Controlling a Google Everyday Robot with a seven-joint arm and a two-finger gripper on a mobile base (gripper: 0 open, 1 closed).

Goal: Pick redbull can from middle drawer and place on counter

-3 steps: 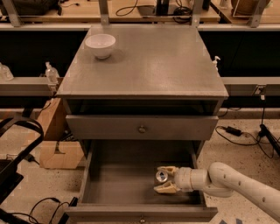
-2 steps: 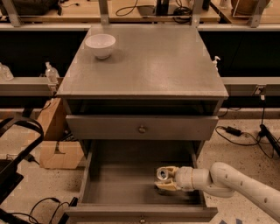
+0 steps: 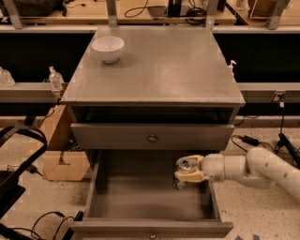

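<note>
The redbull can [image 3: 183, 164] shows its silver lid and stands tilted inside the open middle drawer [image 3: 136, 199], at its right side, a little above the flat grey floor. My gripper [image 3: 188, 170] reaches in from the right on a white arm and is shut on the redbull can, with cream fingers [image 3: 192, 176] wrapped around its body. The counter [image 3: 159, 75] is the broad grey slab above, well over the gripper.
A white bowl [image 3: 108, 48] stands on the counter's back left corner. The upper drawer front [image 3: 152, 137] is shut, just above the gripper. A cardboard box [image 3: 61, 164] and cables lie on the floor at the left. A wooden bench [image 3: 140, 11] runs behind.
My gripper has risen with the redbull can from the drawer floor, up and slightly right, towards the upper drawer front.
</note>
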